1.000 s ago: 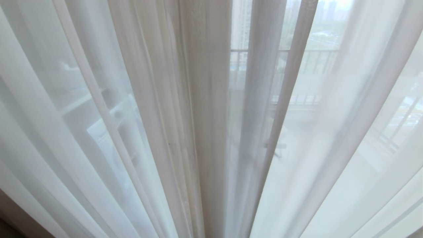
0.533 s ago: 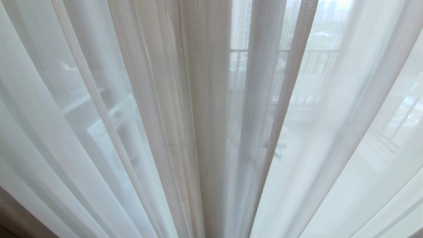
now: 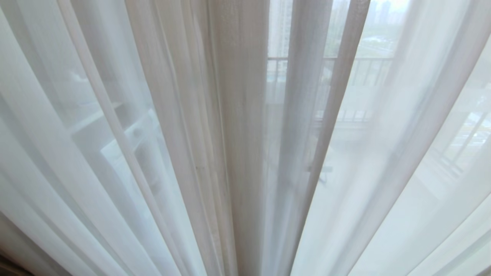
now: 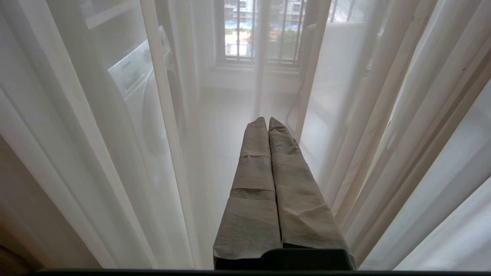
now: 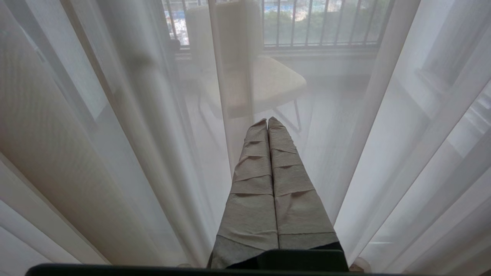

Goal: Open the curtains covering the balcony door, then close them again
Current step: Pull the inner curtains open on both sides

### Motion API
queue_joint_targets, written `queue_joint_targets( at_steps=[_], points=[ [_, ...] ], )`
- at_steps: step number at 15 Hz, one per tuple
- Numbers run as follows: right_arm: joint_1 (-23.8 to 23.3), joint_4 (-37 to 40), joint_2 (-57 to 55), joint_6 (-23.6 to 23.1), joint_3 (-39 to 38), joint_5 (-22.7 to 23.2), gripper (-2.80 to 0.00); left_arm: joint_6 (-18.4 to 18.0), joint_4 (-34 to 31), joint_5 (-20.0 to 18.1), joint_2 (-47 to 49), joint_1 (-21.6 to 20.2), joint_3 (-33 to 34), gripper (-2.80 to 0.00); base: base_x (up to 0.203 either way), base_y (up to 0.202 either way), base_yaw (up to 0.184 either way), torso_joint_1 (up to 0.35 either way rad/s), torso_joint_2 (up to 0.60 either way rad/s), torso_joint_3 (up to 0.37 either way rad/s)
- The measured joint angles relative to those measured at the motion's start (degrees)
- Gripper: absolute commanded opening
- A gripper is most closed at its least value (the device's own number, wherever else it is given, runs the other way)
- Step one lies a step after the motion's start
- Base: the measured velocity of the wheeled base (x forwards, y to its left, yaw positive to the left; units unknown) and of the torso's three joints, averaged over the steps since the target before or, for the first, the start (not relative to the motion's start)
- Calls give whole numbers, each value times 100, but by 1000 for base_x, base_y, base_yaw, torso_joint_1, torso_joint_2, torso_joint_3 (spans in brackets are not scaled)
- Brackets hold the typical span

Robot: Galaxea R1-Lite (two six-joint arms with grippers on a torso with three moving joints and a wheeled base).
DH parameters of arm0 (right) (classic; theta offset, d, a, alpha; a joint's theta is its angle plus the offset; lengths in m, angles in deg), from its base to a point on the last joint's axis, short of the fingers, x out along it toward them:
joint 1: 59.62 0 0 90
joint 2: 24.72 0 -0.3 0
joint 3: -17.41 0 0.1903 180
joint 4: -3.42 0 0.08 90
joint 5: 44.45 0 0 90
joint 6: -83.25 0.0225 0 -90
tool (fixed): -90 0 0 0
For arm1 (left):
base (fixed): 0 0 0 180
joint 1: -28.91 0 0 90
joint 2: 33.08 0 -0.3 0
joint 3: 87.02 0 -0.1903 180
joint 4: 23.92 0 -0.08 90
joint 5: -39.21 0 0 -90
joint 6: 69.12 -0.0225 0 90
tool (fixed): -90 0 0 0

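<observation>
We are facing the curtains [image 3: 238, 153], whose white sheer folds are filling the whole head view, bunching thickest down the centre of the frame. Through them a balcony railing [image 3: 356, 61] is showing at the upper right and a washing machine [image 4: 134, 76] at the upper left of the left wrist view. Our left pincer [image 4: 267, 119] and right pincer [image 5: 267, 119] are each pointing at the sheers, tape-wrapped fingers pressed together, gripping nothing
</observation>
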Motion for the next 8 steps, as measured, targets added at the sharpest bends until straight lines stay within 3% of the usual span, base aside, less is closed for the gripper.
queue_joint_targets(
  at_steps=[8],
  points=[
    [0, 2, 0, 0, 0, -2, -280, -131, 16, -79, -2, 0, 0, -280, 0, 0, 0, 0, 0, 0]
  ],
)
